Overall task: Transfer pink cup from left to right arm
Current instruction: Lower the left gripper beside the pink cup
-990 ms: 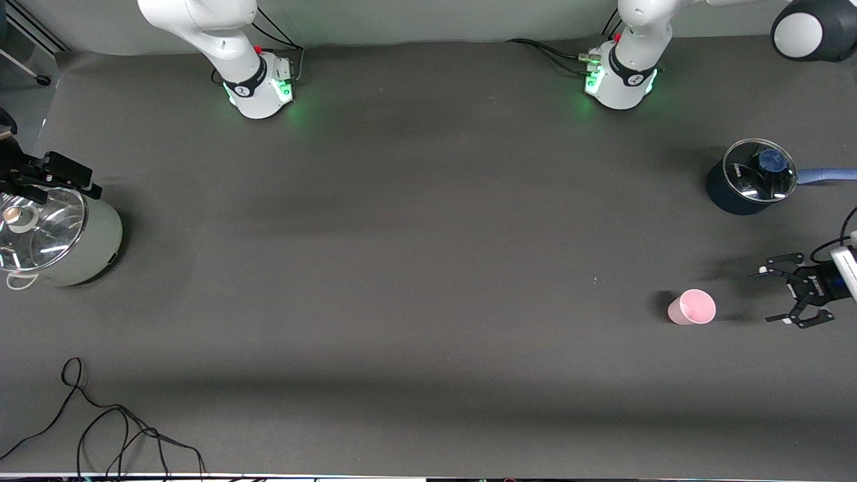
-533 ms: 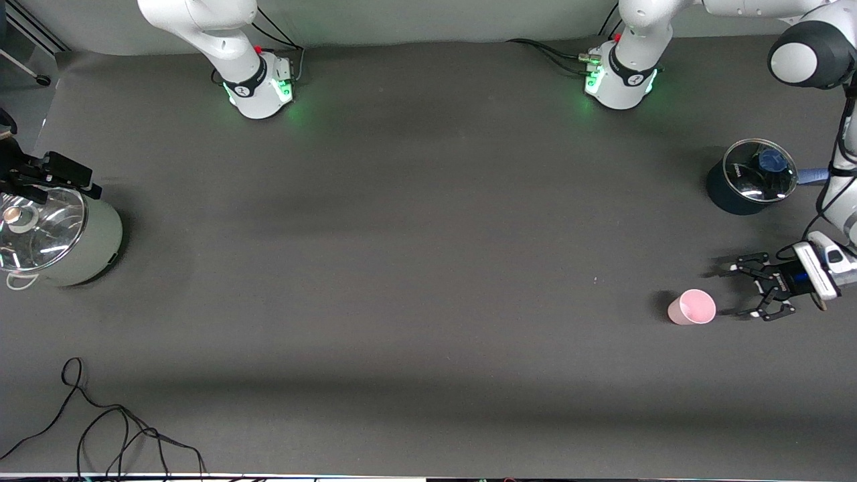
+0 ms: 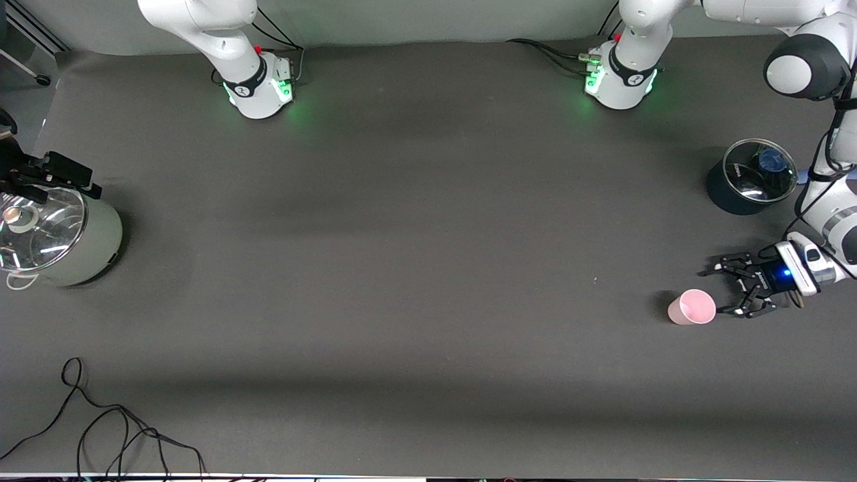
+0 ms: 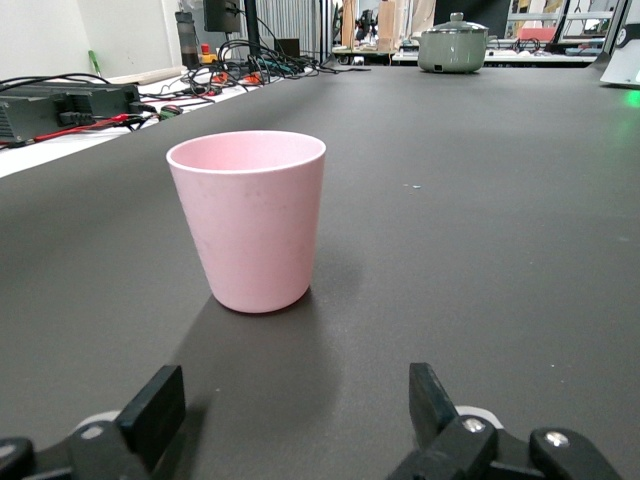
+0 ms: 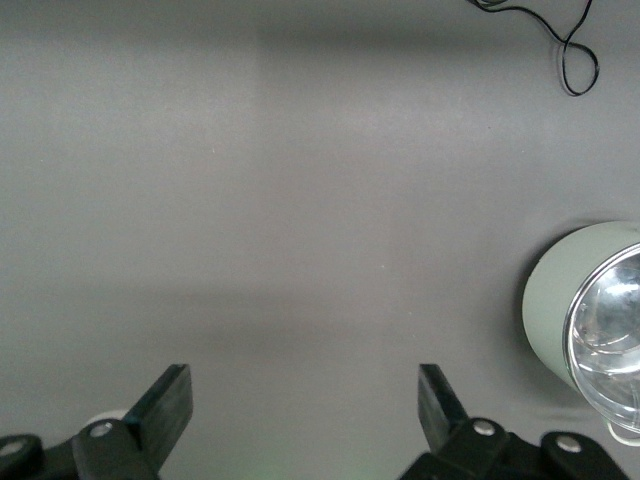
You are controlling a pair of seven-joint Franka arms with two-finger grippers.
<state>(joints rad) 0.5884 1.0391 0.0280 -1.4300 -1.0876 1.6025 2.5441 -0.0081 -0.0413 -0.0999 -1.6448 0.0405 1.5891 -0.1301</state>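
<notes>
Dark grey desk (image 3: 428, 268) beneath both arms. Upright at four o'clock on it, the pink cup (image 3: 691, 307), mouth up. Just beside the cup toward the left arm's end, low to the desk, the left gripper (image 3: 720, 292): jaws spread wide and empty, one tip seemingly short of the cup's wall, contact hard to rule out. At nine o'clock, waiting over the green lidded pot (image 3: 80, 248), the right gripper (image 5: 300, 400): jaws wide apart, nothing held. At two o'clock, a dark pot (image 3: 726, 191).
</notes>
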